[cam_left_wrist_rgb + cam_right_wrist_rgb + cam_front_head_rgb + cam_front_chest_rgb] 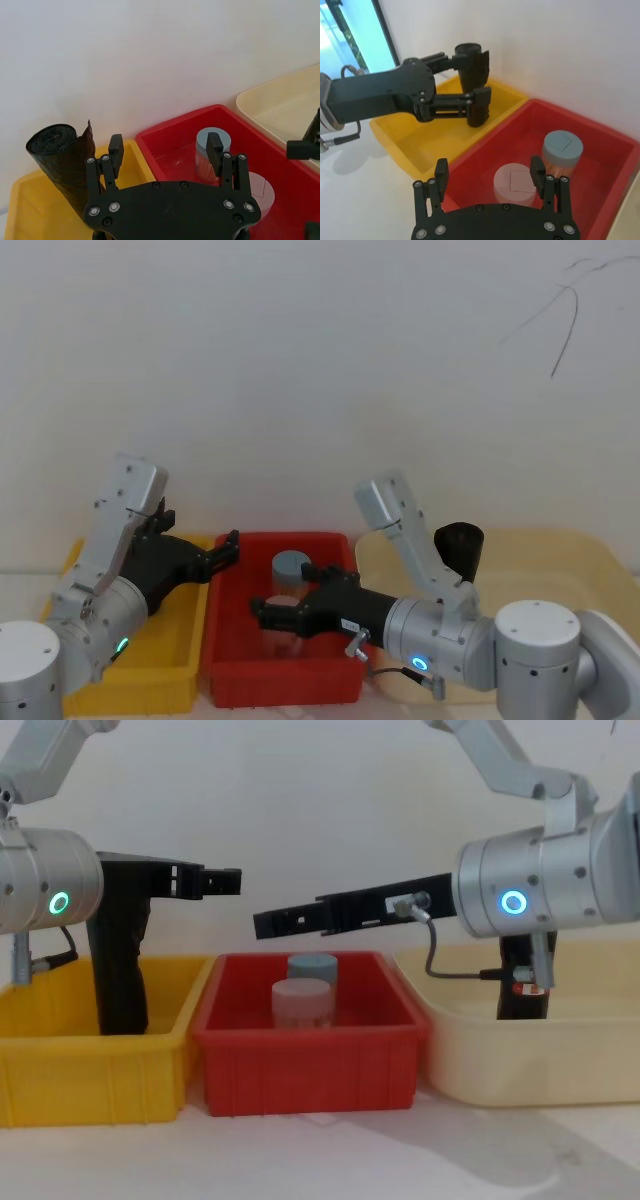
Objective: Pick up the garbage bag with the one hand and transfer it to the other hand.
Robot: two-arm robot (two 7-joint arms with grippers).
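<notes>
Currently approach step, nothing held. Garbage bag (118,982) upright in yellow bin (90,1065). Left gripper (165,150) beside roll's top, jaws open, empty. Right gripper (490,175) above red bin (600,165), jaws open, empty. Next, likely: shift left gripper so jaws straddle roll, then close.
</notes>
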